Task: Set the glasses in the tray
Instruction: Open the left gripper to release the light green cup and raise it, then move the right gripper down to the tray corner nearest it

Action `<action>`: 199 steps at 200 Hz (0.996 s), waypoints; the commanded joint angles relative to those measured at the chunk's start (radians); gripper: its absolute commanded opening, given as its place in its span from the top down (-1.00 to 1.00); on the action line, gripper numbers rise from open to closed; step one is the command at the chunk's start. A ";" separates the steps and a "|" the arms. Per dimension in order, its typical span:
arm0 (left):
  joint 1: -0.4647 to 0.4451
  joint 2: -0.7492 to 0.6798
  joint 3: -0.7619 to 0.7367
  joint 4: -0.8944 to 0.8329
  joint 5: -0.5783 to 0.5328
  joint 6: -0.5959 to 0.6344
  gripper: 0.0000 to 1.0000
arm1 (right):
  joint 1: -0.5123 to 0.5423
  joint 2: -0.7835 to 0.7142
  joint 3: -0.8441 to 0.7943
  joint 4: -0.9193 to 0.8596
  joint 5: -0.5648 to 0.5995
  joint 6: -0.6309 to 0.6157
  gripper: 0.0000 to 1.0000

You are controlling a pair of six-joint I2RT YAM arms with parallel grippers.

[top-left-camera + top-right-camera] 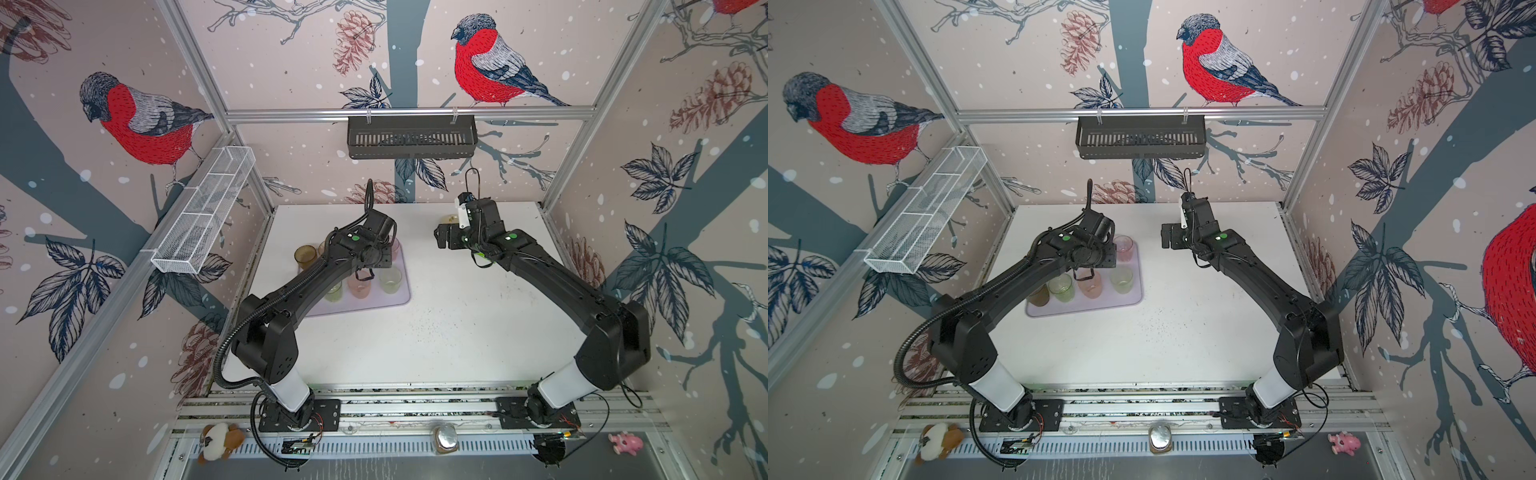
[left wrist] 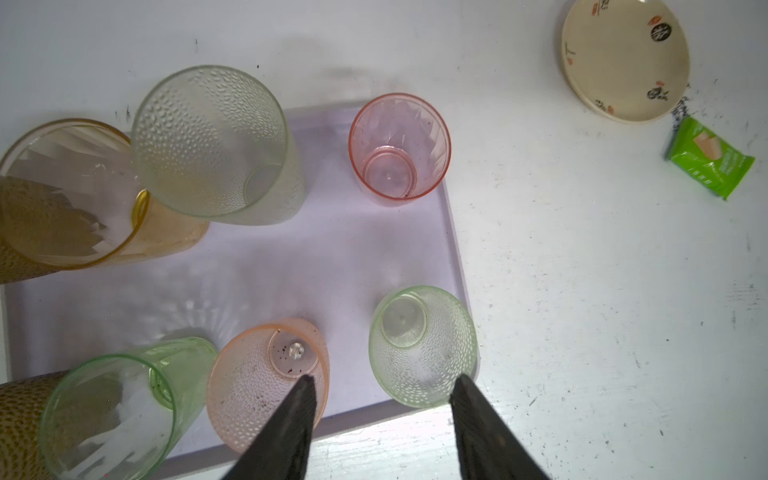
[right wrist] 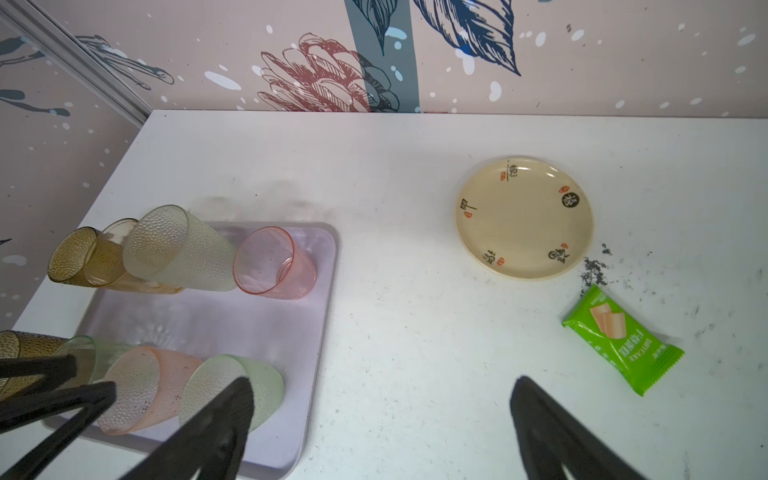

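The glasses stand upright in two rows on the lilac tray point(image 2: 291, 257). The pink dimpled glass point(image 2: 249, 390) is in the row nearer to the robot, between a green glass point(image 2: 120, 407) and a pale green glass point(image 2: 422, 345). It is close to both, and I see no contact. One brown glass point(image 1: 305, 257) stands at the far left corner, and I cannot tell if its base is inside the rim.

The left tool point(image 2: 384, 379) hangs just above the pink dimpled glass. Its jaws are partly apart and it has hold of nothing. I judge that the release of this glass is already done. The tool should keep its fingers above all the rims when it goes sideways, because the neighbours look light and would tip easily.

The right tool point(image 3: 382, 380) is wide open and empty over the bare worktop point(image 3: 415, 291), beside the tray. A cream plate point(image 3: 523, 216) and a green snack packet point(image 3: 623, 338) lie further away.
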 commanded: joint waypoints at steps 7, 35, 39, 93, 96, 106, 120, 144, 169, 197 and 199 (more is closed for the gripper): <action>0.010 -0.030 0.016 -0.032 0.015 -0.030 -0.42 | -0.002 0.015 -0.011 0.038 -0.038 0.031 -0.91; 0.027 -0.057 0.013 -0.029 0.035 -0.032 -0.75 | -0.002 0.050 -0.012 0.033 -0.067 0.037 -0.91; 0.030 -0.062 0.011 -0.030 0.037 -0.034 -0.78 | -0.003 0.057 -0.009 0.030 -0.071 0.039 -0.91; 0.101 -0.136 -0.042 0.026 0.099 -0.051 -0.93 | -0.008 0.145 0.007 0.032 -0.134 0.048 -0.89; 0.104 -0.140 -0.046 0.032 0.099 -0.049 -0.93 | -0.009 0.150 0.008 0.035 -0.138 0.048 -0.89; 0.107 -0.155 -0.060 0.051 0.101 -0.039 -0.93 | -0.009 0.169 0.015 0.040 -0.152 0.049 -0.88; 0.110 -0.175 -0.077 0.079 0.094 -0.033 -0.93 | -0.007 0.194 0.024 0.043 -0.164 0.049 -0.87; 0.124 -0.189 -0.077 0.091 0.103 -0.028 -0.93 | -0.005 0.240 0.042 0.043 -0.176 0.046 -0.86; 0.133 -0.189 -0.076 0.098 0.121 -0.025 -0.93 | 0.000 0.285 0.061 0.043 -0.186 0.042 -0.84; 0.137 -0.190 -0.076 0.113 0.143 -0.021 -0.94 | 0.005 0.339 0.087 0.045 -0.205 0.040 -0.80; 0.137 -0.191 -0.076 0.113 0.143 -0.021 -0.93 | 0.006 0.342 0.089 0.045 -0.208 0.040 -0.80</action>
